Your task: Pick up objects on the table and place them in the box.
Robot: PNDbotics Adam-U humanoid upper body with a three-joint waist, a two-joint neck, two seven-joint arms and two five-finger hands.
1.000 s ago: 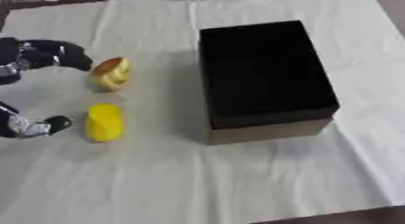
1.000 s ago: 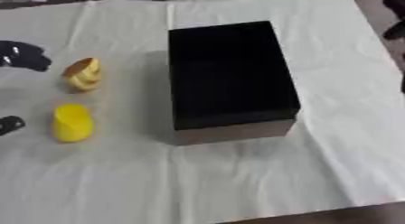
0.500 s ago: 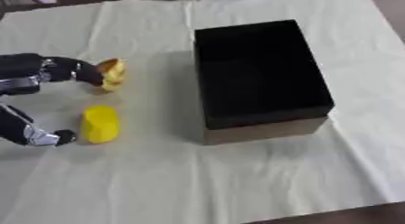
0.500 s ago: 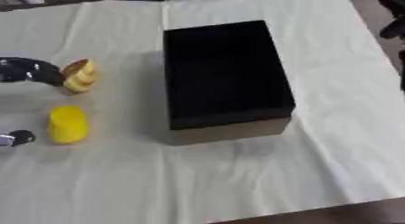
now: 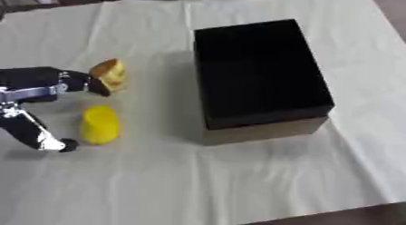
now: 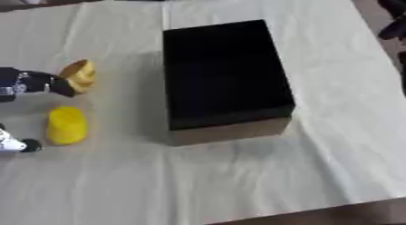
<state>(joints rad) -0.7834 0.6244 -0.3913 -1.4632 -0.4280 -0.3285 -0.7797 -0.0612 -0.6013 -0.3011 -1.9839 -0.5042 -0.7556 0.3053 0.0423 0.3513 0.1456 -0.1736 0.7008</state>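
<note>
Yellow cylinder (image 5: 100,124) lies between the left hand's (image 5: 36,90) spread fingers, ungrasped; close squarely around it, avoiding the tan object (image 5: 108,75).

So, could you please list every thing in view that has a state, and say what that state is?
Black rectangular box: open at the top, nothing visible inside, standing on the cloth.
Golden-brown rounded object: on the cloth, a fingertip of the left hand at its side, not lifted.
Yellow cylindrical object: standing upright, untouched.
Left hand: fingers spread, open.
Right hand: dark shape at the upper right edge, fingers unclear.
</note>
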